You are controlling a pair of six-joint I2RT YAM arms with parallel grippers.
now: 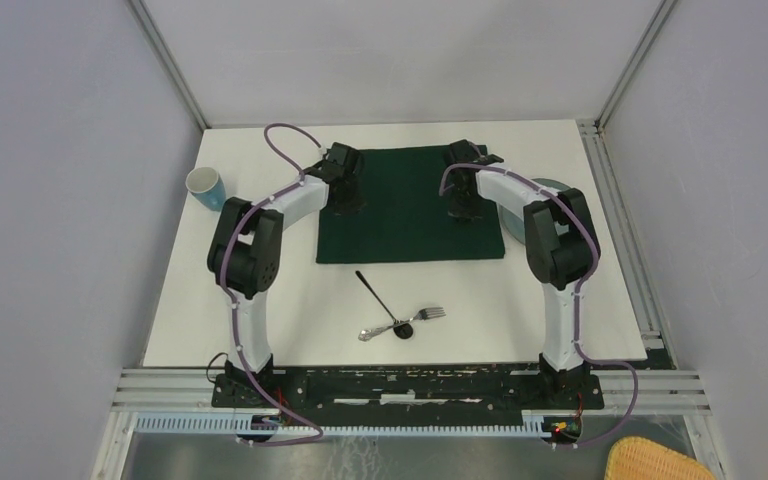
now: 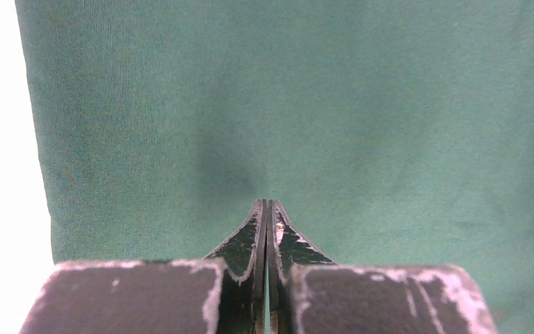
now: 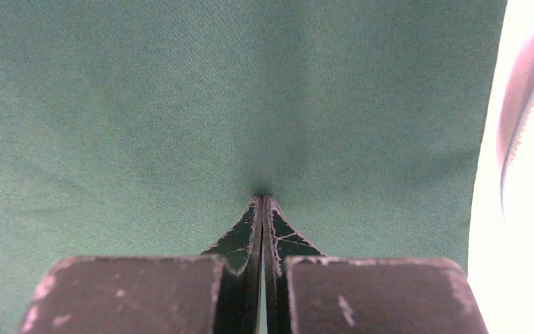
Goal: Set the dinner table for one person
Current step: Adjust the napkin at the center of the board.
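Jaws left and right are pressed together, tips touching the green cloth at its nine and three o'clock sides on the worktop.

Crossed fork, spoon mid-near tabletop

Green cloth, blue cup, fork crossing black spoon (touching), wicker basket

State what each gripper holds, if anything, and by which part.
Both shut, tips on the cloth: left gripper near its left edge, right gripper near its right edge. Whether any cloth is pinched cannot be told.
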